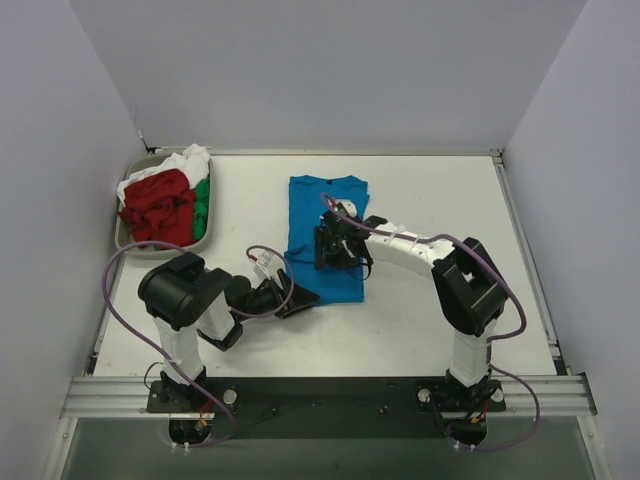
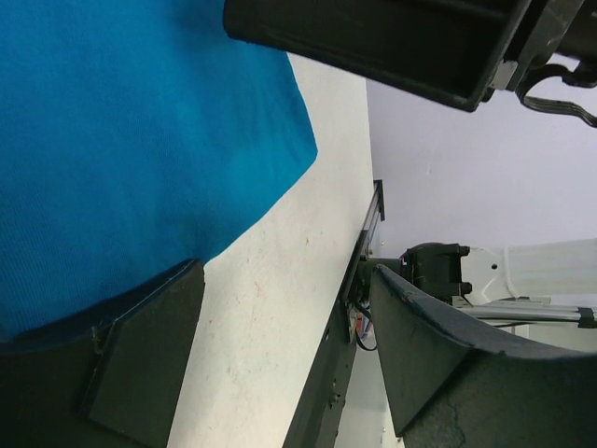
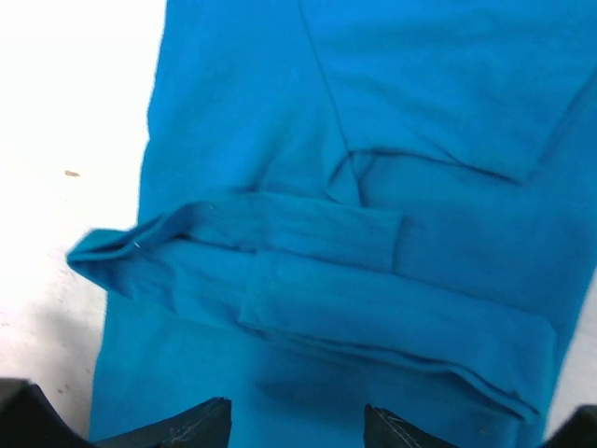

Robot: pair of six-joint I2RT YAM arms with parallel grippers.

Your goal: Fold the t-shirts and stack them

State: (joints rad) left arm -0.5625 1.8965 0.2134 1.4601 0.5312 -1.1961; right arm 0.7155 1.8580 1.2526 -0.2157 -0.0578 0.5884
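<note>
Both jaws open on the blue t-shirt, set for the next fold

The blue t-shirt (image 1: pixel 325 200) lies flat in the middle of the table (image 1: pixel 440 190), narrowed to a long strip with a sleeve tucked in, so I judge a crosswise fold is next, and that is why I sit at its near corner and its middle. My left arm (image 1: pixel 215 295) reaches low and forward to the strip's near left corner, jaws spread wide, 1 finger (image 2: pixel 140 364) at the hem, nothing gripped. My right arm (image 1: pixel 410 248) stretches left, wrist turned down over the shirt's middle, jaws parted above the tucked sleeve, holding nothing. The red t-shirt (image 1: pixel 158 208), green t-shirt (image 1: pixel 202 205) and white t-shirt (image 1: pixel 185 160) lie heaped in the tray (image 1: pixel 135 243) at the far left.
</note>
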